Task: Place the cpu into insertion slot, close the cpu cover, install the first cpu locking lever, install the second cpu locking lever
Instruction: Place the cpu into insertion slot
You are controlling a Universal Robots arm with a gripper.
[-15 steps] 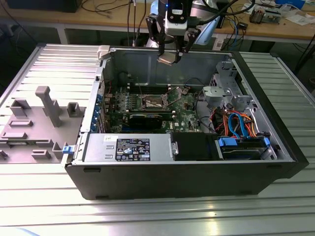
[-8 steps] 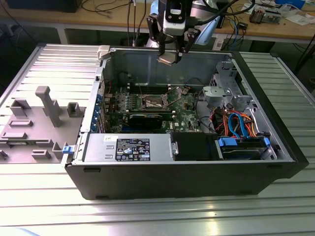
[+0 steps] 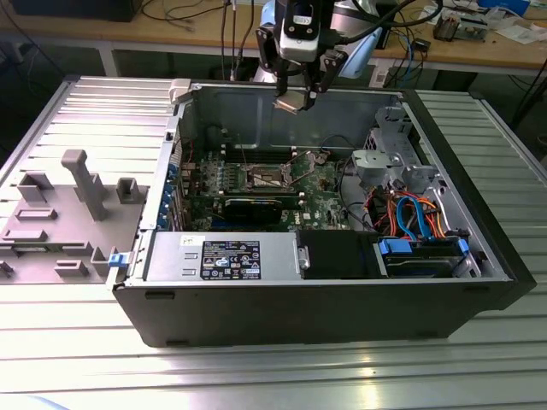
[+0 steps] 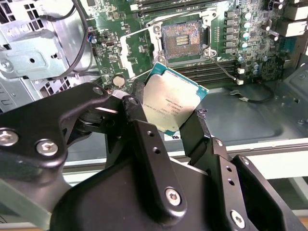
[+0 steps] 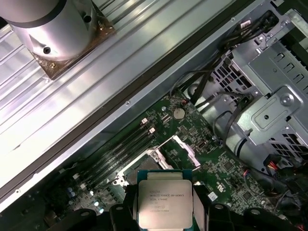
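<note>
My gripper (image 3: pixel 295 92) hangs above the back wall of the open computer case, shut on the cpu (image 3: pixel 289 103). In both wrist views the cpu (image 4: pixel 175 98) (image 5: pixel 164 198) is a silvery square chip with a green edge, pinched by two opposite sides between black fingers (image 4: pixel 144 120), slightly tilted. The insertion slot (image 4: pixel 182 39) (image 3: pixel 265 177) lies bare on the green board below, apart from the chip, its dark contact field showing. The cpu cover (image 4: pixel 138 54) (image 5: pixel 179 146) is swung up and open beside the slot. A thin wire lever (image 4: pixel 225 67) runs out from the slot's corner.
Rows of memory slots (image 4: pixel 207 71) run beside the socket. A long black card (image 3: pixel 256 205), a power supply (image 3: pixel 218 256) and a drive cage (image 3: pixel 402 184) with blue and orange cables stand inside the case. A grey fixture (image 3: pixel 77 184) sits on the table at the exterior view's left.
</note>
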